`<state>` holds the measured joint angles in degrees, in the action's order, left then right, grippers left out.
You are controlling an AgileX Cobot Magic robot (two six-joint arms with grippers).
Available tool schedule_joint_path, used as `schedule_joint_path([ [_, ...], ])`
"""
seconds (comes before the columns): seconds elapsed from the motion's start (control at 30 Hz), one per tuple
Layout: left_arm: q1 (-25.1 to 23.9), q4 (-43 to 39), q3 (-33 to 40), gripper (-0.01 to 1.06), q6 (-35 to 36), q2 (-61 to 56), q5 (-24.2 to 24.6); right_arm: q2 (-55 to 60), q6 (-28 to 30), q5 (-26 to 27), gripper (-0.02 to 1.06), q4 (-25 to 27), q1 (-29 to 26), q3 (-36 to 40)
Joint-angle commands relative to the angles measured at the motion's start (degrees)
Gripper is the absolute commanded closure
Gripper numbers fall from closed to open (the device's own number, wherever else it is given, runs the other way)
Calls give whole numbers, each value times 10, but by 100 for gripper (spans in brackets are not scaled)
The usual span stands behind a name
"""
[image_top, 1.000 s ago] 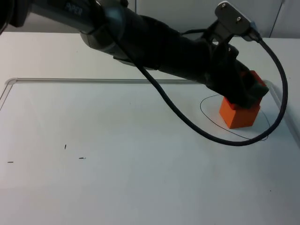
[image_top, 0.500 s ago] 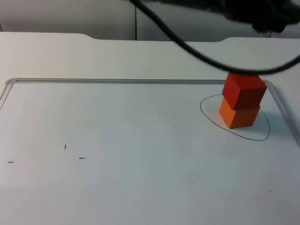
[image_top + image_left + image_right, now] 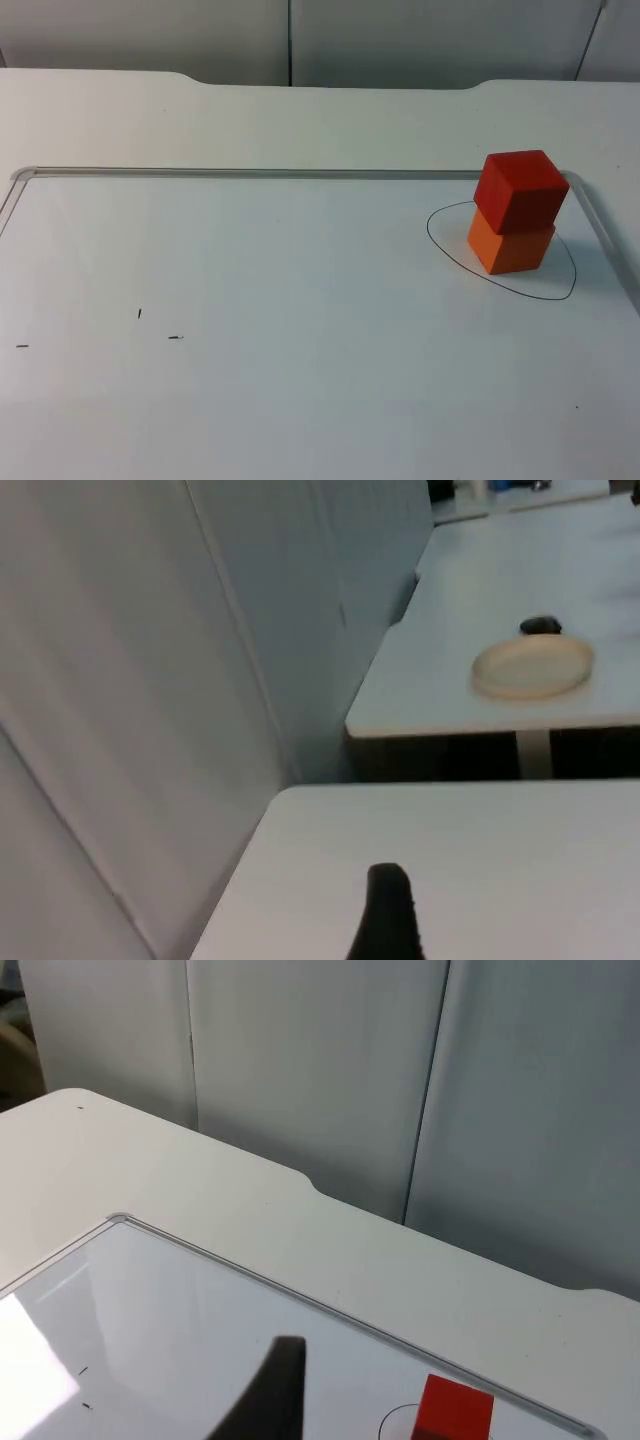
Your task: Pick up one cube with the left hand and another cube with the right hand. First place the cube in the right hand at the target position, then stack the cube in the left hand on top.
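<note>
Red cube (image 3: pixel 521 190) sits squarely on the orange cube (image 3: pixel 511 249) inside the pen-drawn target outline (image 3: pixel 545 293) on the counter (image 3: pixel 300 300). A second ago the left arm lay across the stack; it has since lifted away, so the stacking looks finished. Left gripper (image 3: pixel 388 920) hangs back near the partition wall (image 3: pixel 130 680), right gripper (image 3: pixel 270 1390) waits above the counter; I cannot tell whether either is released or clenched. No readable writing or brand here, just small pen ticks (image 3: pixel 139 313)
</note>
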<state>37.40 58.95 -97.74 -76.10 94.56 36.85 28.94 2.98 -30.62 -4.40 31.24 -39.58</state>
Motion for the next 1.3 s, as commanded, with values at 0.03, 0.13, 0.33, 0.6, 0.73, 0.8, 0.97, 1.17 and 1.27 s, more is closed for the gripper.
schedule_joint_path([
  [0.03, 1, -141, -1, 42, 135, -51, 41, -2, 0, 7, 10, 7, 2, 2],
  [0.13, 1, -239, -1, 42, 237, -98, 93, -2, 7, 8, 10, 18, 2, 2],
  [0.33, 1, -304, 44, 42, 316, -175, 175, -2, 7, 9, 10, 19, 2, 2],
  [0.6, 1, -297, 278, 42, 319, -348, 70, -2, 11, 9, 10, 19, 2, 2],
  [0.73, 1, -303, 388, 42, 340, -445, 25, -2, 14, 9, 10, 19, 2, 2],
  [0.8, 1, -316, 440, 42, 371, -508, 4, -2, 25, 9, 10, 30, 2, 2],
  [0.97, 1, -396, 515, 42, 506, -631, 16, -2, 75, 9, 10, 76, 2, 2],
  [1.17, 1, -562, 557, 42, 693, -738, 104, -2, 92, 5, 10, 94, 2, 2],
  [1.27, 1, -639, 577, 42, 790, -796, 162, -2, 94, 4, 10, 94, 2, 2],
])
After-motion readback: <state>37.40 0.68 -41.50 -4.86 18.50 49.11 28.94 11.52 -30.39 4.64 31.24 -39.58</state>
